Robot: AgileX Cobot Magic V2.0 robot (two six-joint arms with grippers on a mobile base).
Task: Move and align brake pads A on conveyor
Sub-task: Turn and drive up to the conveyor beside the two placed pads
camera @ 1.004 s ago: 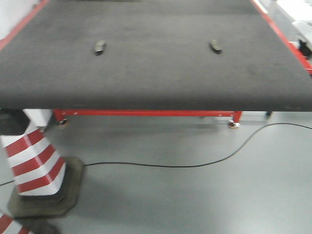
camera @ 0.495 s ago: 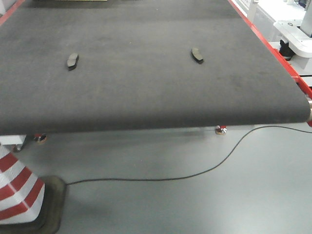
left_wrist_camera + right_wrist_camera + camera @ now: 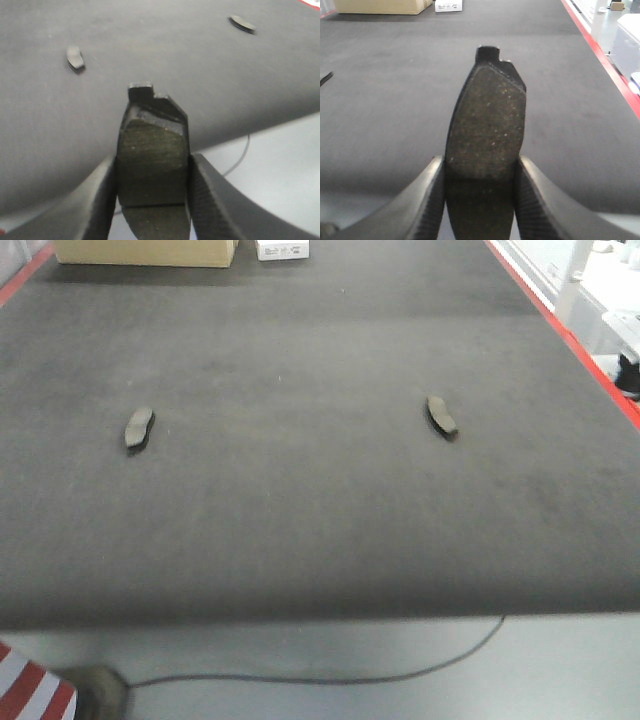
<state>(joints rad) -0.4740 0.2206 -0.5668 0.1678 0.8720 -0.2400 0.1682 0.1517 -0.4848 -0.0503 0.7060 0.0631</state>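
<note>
Two dark grey brake pads lie on the charcoal conveyor (image 3: 300,490): one at the left (image 3: 139,427), one at the right (image 3: 441,415). Neither gripper shows in the front view. In the left wrist view my left gripper (image 3: 152,175) is shut on a third brake pad (image 3: 152,160), held over the belt's near edge; the two lying pads (image 3: 75,56) (image 3: 242,23) show beyond it. In the right wrist view my right gripper (image 3: 482,185) is shut on a fourth brake pad (image 3: 487,122), held above the belt.
A cardboard box (image 3: 145,251) and a small white box (image 3: 282,249) stand at the belt's far end. A red strip (image 3: 560,325) runs along the right edge. Below the near edge lie a black cable (image 3: 400,672) and a red-and-white cone (image 3: 30,695) on the grey floor.
The front view has moved forward and up over the belt: the two lying pads sit lower in the frame, the floor and cone have nearly left it, and the far boxes have come into view.
</note>
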